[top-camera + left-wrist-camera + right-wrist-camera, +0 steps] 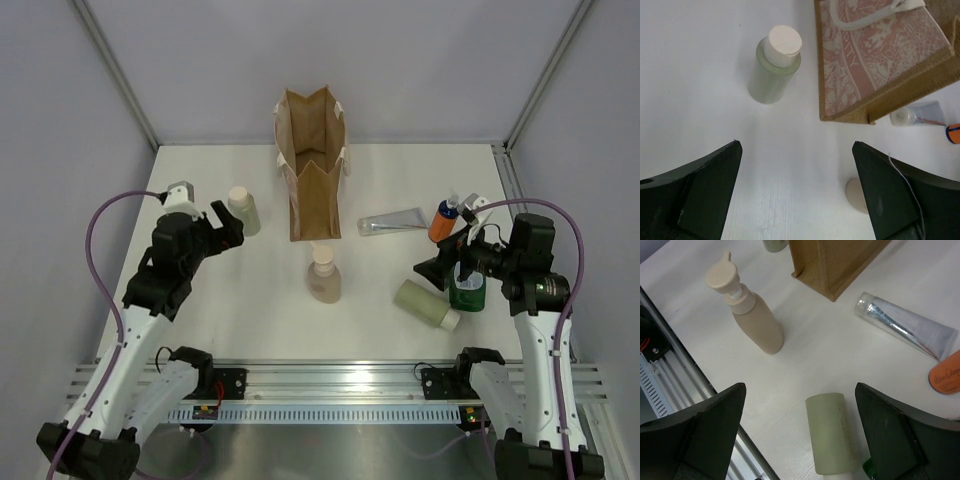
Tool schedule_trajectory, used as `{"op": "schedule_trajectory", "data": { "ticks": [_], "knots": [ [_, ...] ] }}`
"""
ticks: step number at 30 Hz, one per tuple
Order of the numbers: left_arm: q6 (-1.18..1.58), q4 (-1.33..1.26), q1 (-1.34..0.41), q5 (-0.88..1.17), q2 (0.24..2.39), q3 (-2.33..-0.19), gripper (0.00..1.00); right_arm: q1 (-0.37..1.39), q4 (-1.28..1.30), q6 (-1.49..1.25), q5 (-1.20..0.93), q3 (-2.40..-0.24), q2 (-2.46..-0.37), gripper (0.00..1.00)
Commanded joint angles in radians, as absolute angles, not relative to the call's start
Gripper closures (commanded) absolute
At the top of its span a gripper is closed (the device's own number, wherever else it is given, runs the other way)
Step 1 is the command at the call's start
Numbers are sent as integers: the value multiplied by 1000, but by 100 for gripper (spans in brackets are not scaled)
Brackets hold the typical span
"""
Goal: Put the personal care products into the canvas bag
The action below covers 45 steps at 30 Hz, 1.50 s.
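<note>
Evidently the first pick is still to come. The left gripper (232,226), jaws spread and empty, faces the upright pale green bottle (243,210) near the canvas bag (312,170). The right gripper (445,258), equally wide and empty, hangs over the lying pale green bottle (425,303). Next, I judge, one closes on its bottle and lifts it to the bag's open mouth.

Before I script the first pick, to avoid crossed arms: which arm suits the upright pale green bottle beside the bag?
Left. The open left gripper hangs right beside that pale green bottle; the right gripper sits past the canvas bag, on its other side.
</note>
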<state>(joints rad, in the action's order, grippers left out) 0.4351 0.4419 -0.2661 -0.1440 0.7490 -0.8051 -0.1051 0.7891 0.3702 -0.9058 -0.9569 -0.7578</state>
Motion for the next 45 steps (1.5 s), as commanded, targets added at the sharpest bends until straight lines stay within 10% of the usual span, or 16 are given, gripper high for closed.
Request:
{"op": "schedule_trajectory", "data": {
  "ticks": [1,19,45],
  "knots": [
    [534,519,-262,-187,817,-870,3,-110,710,403,-983,-901,-738,0],
    [201,169,-262,-261,1422,-1000,2,-114,683,410,-992,-859,-623,0],
    [207,112,-204,-175,1709,-1190,9,-130,692,413,-1034,-857,-669,1]
  ]
}}
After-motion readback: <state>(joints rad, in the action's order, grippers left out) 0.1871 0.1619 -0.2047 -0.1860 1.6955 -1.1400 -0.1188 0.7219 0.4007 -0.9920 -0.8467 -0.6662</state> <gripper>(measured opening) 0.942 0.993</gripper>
